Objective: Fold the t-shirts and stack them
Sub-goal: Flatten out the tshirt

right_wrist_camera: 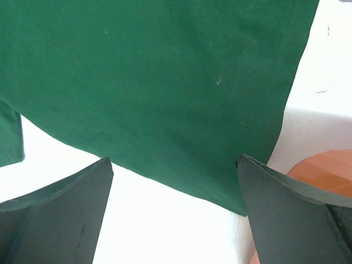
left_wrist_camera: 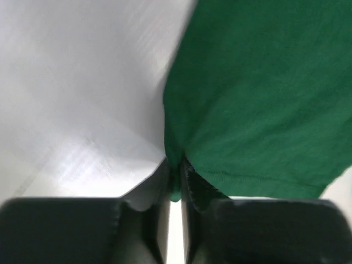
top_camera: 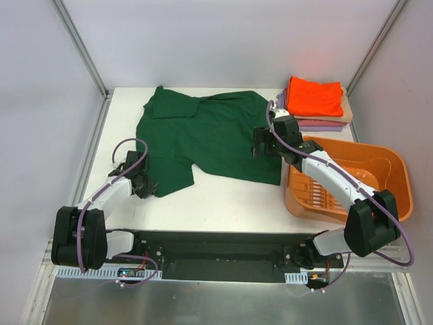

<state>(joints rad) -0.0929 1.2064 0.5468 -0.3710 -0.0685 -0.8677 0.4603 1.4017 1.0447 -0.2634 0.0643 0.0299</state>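
Dark green t-shirt lies spread and rumpled on the white worktop. Left gripper is clamped tight on its near-left sleeve corner, with cloth bunched between the fingers. Right gripper hangs over the shirt's right edge, jaws wide apart, holding nothing. At the far right corner sits a folded stack, orange t-shirt on tan t-shirt on lavender t-shirt, just beyond the orange basket.

Pinching the dark green cloth t-shirt tight in the black two-finger left gripper, arm low and forward. Hovering with the black right gripper spread wide, arm angled inward.
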